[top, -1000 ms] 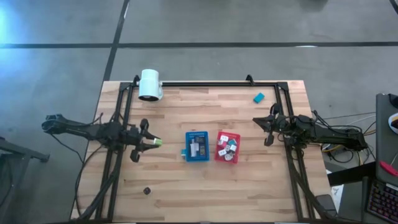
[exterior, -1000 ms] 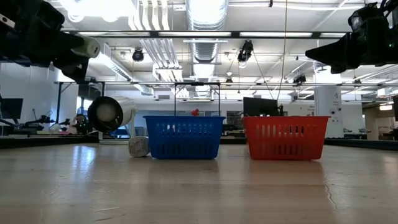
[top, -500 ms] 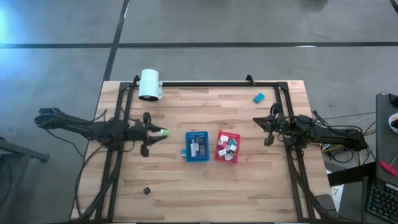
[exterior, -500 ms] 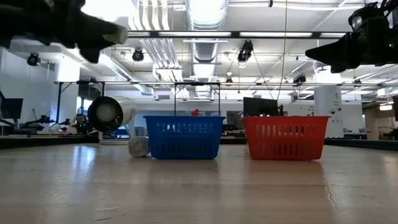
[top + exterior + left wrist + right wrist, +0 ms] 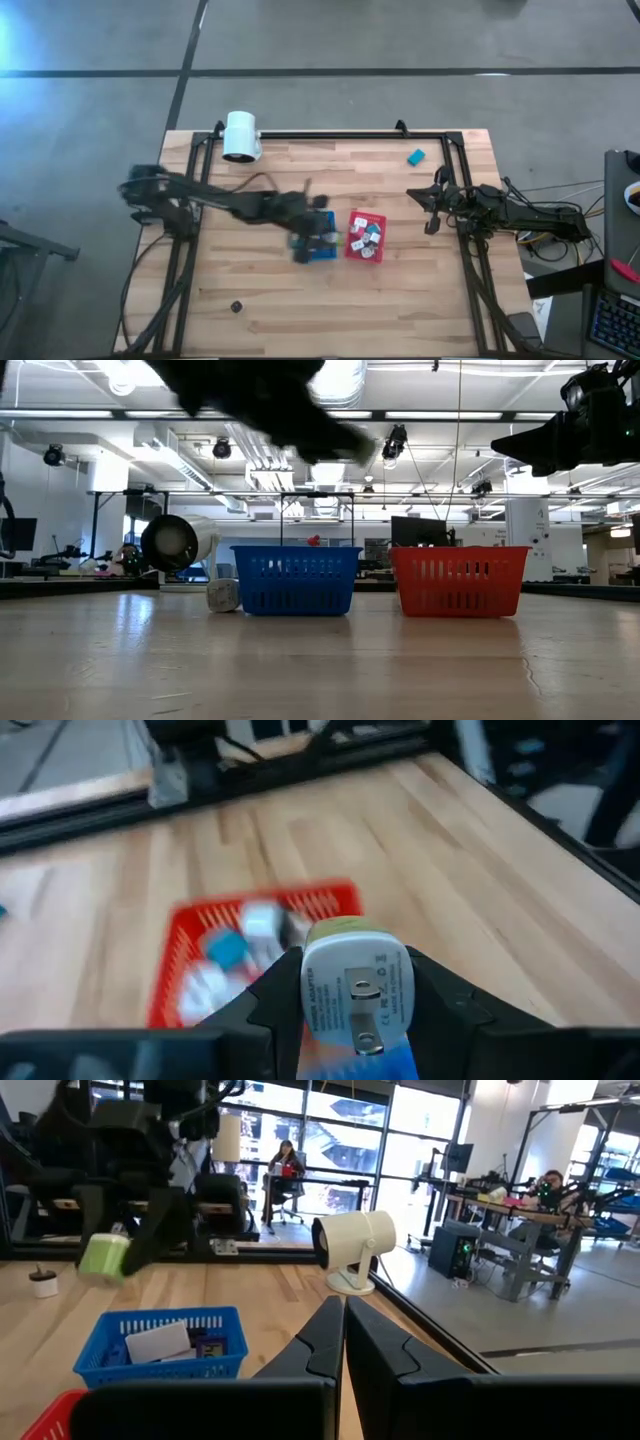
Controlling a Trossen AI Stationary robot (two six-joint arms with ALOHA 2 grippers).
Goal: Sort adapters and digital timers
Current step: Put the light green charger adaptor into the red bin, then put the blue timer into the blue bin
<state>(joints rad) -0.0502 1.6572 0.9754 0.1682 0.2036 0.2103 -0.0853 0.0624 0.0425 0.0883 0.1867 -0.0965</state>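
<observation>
The left gripper (image 5: 357, 982) pinches a white adapter (image 5: 356, 988) with a green end between its two dark fingers (image 5: 275, 1005), its printed face and metal contact turned toward the wrist camera. Just beyond the jaws lies the red basket (image 5: 335, 895), holding a heap of small white adapters (image 5: 262, 920) and one teal piece. From above, this gripper (image 5: 312, 238) is blurred over the blue basket (image 5: 318, 252), which sits just beside the red basket (image 5: 367, 216) near the middle of the wooden table (image 5: 270, 290). The blue basket (image 5: 160, 1362) holds a pale flat timer (image 5: 159, 1341) and darker flat pieces. Well apart from both baskets, the right gripper (image 5: 343, 1315) hangs above the table with its jaws pressed together, holding nothing. From its wrist view the held adapter (image 5: 103, 1253) shows as a green block above the blue basket. Farther off, a teal timer (image 5: 416, 156) lies alone on the table near the back rail, and a white cylinder (image 5: 241, 135) stands at the far left corner. A small dark object (image 5: 237, 306) lies near the front edge.
</observation>
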